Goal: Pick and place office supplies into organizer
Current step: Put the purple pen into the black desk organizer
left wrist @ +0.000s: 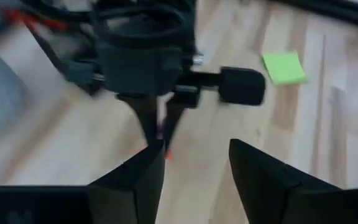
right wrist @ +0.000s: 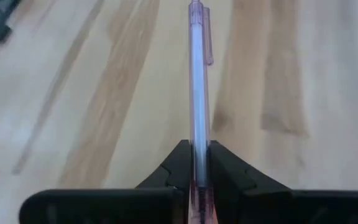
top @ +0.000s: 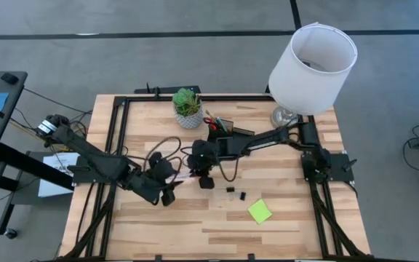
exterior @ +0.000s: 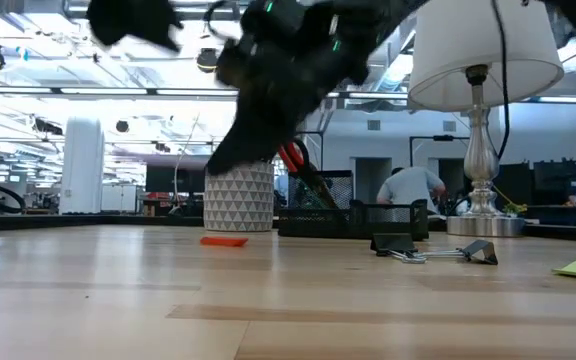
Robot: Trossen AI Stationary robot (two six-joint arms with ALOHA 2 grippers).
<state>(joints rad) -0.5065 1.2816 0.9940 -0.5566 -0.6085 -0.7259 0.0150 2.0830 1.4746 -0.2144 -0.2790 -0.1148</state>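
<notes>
Right gripper (right wrist: 199, 163) pinches pink pen (right wrist: 197, 87), seen best in its wrist view. Left gripper (left wrist: 194, 165) spread, just beside. High and low views show organizer (top: 228, 128) beyond.

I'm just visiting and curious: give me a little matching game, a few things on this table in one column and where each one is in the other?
Things:
1. pink pen
2. sticky-note pad
3. scissors
4. plant pot

Places:
A. standing in the organizer
B. lying alone on bare wood, near the table's front
C. clamped between the right gripper fingers
D. just left of the organizer, at the back of the table

Pairs: 1-C, 2-B, 3-A, 4-D
</notes>
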